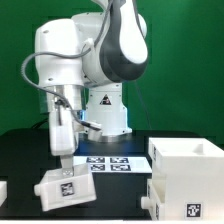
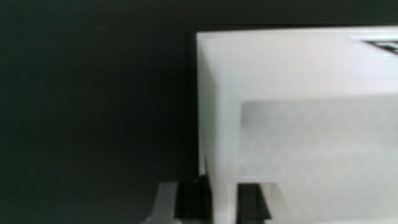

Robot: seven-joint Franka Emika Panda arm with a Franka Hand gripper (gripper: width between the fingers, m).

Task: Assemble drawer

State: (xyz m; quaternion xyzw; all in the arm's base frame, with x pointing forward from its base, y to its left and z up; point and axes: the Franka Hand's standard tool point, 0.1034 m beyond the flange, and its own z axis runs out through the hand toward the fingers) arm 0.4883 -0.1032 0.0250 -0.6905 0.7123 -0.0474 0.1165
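Note:
In the exterior view my gripper [image 1: 64, 163] points down, shut on the wall of a small white drawer tray [image 1: 58, 188] with a square tag, which hangs tilted just over the black table at the view's left. In the wrist view the tray [image 2: 294, 110] fills the right half of the frame, and its wall edge runs between my fingertips [image 2: 253, 203]. The large white boxy housing [image 1: 186, 172] stands at the exterior view's right, with a tag on its side. A white part [image 1: 3, 190], cut off at the left edge, may be the second tray.
The marker board [image 1: 108, 162] lies flat on the table between the tray and the housing, in front of the arm's base [image 1: 105, 112]. A green wall stands behind.

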